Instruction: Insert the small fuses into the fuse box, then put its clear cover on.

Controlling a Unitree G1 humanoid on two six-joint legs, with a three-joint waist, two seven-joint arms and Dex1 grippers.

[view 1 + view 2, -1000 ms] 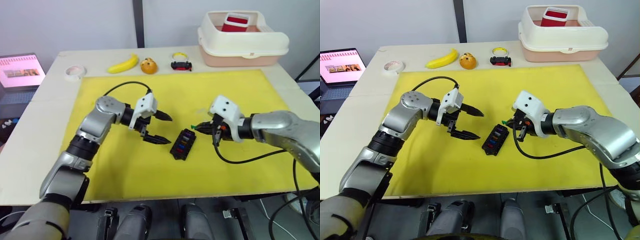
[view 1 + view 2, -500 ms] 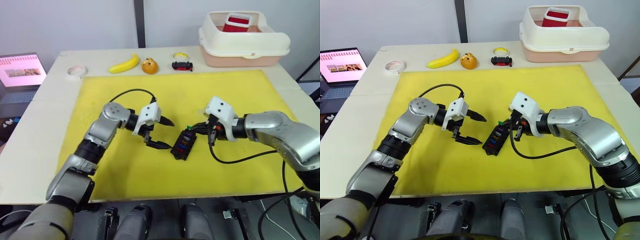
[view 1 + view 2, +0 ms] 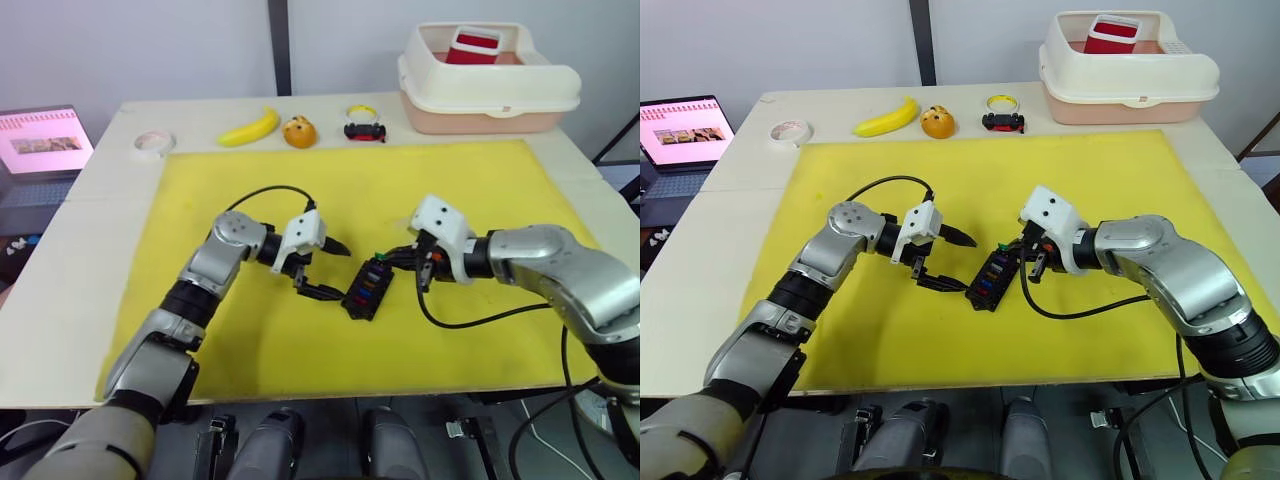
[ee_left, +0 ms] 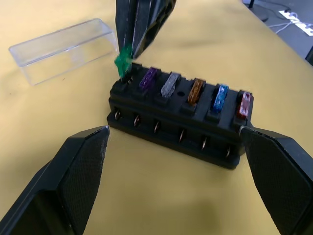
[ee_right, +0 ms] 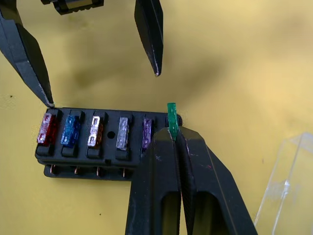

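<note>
The black fuse box (image 3: 365, 290) lies on the yellow mat, with several small fuses seated in one row: purple (image 4: 148, 78), grey (image 4: 169, 83), brown, blue and red. My right gripper (image 5: 173, 142) is shut on a green fuse (image 5: 171, 116), whose lower end is at the empty end slot beside the purple one. My left gripper (image 3: 335, 270) is open, its fingers spread around the box's other side, one fingertip (image 5: 51, 102) at the corner by the red fuse. The clear cover (image 4: 61, 49) lies on the mat just beyond the box.
Along the table's far edge lie a banana (image 3: 248, 128), a small orange object (image 3: 297, 132), a black toy with a yellow ring (image 3: 362, 128) and a tape roll (image 3: 152, 144). A cream tub (image 3: 487, 85) stands at the far right. A laptop (image 3: 40, 145) sits left.
My left gripper has moved right, up to the fuse box, still open. My right gripper has moved the green fuse only slightly, at the box's end slot.
</note>
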